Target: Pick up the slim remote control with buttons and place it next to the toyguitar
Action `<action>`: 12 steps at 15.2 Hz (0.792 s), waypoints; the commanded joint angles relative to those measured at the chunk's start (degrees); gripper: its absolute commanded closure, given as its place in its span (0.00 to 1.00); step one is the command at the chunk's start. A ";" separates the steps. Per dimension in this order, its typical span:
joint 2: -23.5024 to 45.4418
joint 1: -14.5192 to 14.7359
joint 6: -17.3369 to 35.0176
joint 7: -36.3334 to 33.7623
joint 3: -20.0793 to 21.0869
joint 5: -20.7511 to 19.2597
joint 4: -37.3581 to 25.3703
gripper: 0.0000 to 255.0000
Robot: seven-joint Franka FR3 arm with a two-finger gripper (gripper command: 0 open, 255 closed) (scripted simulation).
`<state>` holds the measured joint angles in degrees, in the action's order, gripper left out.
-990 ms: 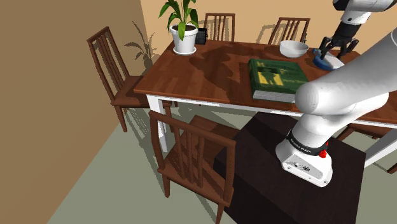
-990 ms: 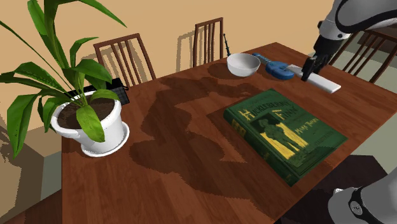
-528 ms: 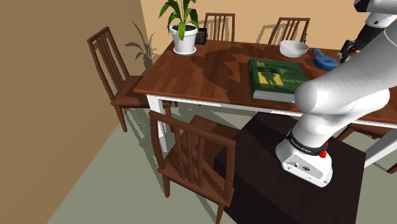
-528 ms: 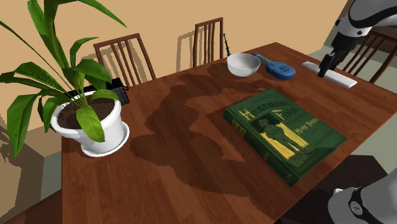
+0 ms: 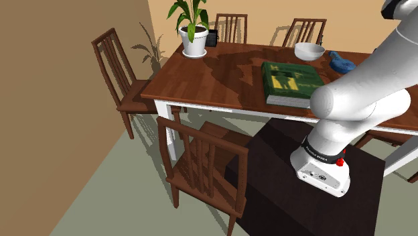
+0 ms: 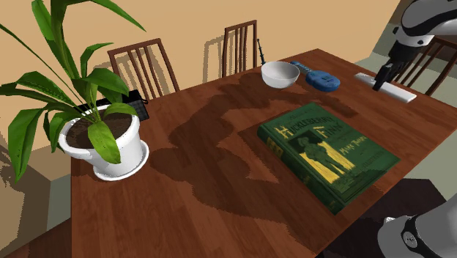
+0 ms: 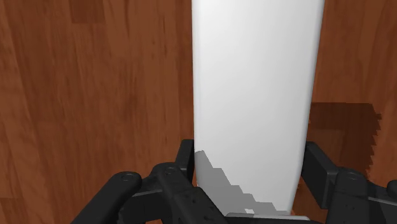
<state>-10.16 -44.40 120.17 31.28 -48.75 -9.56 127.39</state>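
A slim, plain white remote control (image 6: 401, 91) sits clasped in my black gripper (image 6: 381, 78) near the table's far right end in the second exterior view. In the wrist view the remote (image 7: 254, 89) runs away from the gripper (image 7: 249, 175), clamped between both fingers (image 7: 321, 167). Its shadow falls to one side on the wood, so it hangs just above the table. The blue toy guitar (image 6: 319, 78) lies beside the white bowl (image 6: 279, 74), a short gap to the left of the remote. The guitar (image 5: 342, 64) also lies at the table's far end in the shoulder view.
A green book (image 6: 327, 152) lies on the brown wooden table (image 6: 220, 190). A potted plant (image 6: 106, 143) stands at the left end with a small black object (image 6: 139, 110) behind it. Wooden chairs (image 5: 201, 164) ring the table. My white arm (image 5: 362, 87) crosses the shoulder view's right.
The gripper has carried the remote toward the second exterior view's right, from right beside the toy guitar to a short gap away. The guitar, bowl and book have stayed put.
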 commanded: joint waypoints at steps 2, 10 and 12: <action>1.24 0.15 2.38 0.67 -0.60 0.78 1.39 1.00; 5.96 0.75 9.00 3.52 -2.20 4.53 4.61 1.00; 7.38 0.86 10.63 4.50 -2.50 5.86 5.28 1.00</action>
<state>-3.81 -43.68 129.87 35.13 -51.07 -4.68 132.49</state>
